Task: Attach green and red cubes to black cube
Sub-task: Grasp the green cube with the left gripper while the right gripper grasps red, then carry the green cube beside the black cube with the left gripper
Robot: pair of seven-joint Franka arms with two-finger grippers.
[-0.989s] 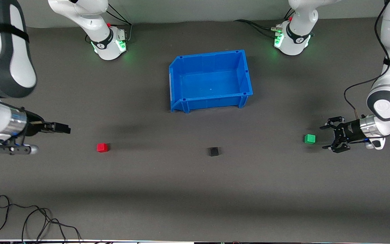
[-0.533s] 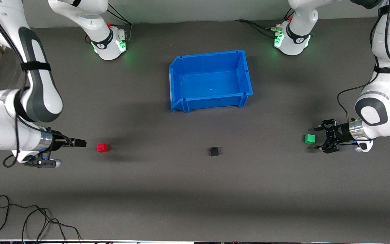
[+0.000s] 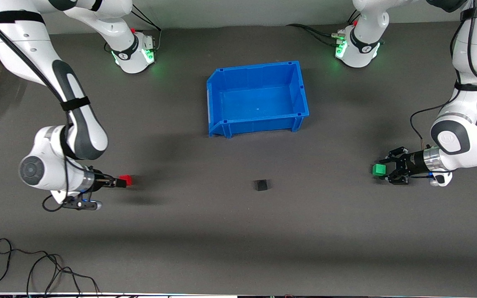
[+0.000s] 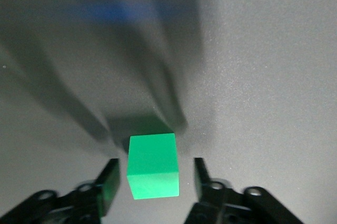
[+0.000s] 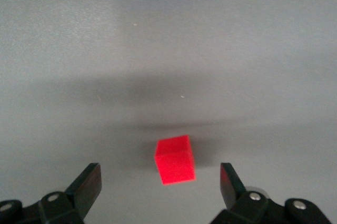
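The green cube (image 3: pixel 379 169) lies on the dark table toward the left arm's end. My left gripper (image 3: pixel 389 170) is low at the table and open, one finger on each side of the cube with a gap on both sides, as the left wrist view shows (cube (image 4: pixel 152 165), gripper (image 4: pixel 155 183)). The red cube (image 3: pixel 126 179) lies toward the right arm's end. My right gripper (image 3: pixel 118 182) is open wide with its tips still well above the cube, not touching it (cube (image 5: pixel 176 159), gripper (image 5: pixel 158 183)). The black cube (image 3: pixel 261 185) lies alone between the two.
A blue bin (image 3: pixel 218 99) stands empty at mid-table, farther from the front camera than the cubes. Loose black cables (image 3: pixel 35 269) lie at the table's near edge toward the right arm's end. The arms' bases stand at the table's back edge.
Both arms swung in and lowered. The right gripper came down from above toward the red cube. The left gripper slid forward so its fingers now flank the green cube. No cube moved.
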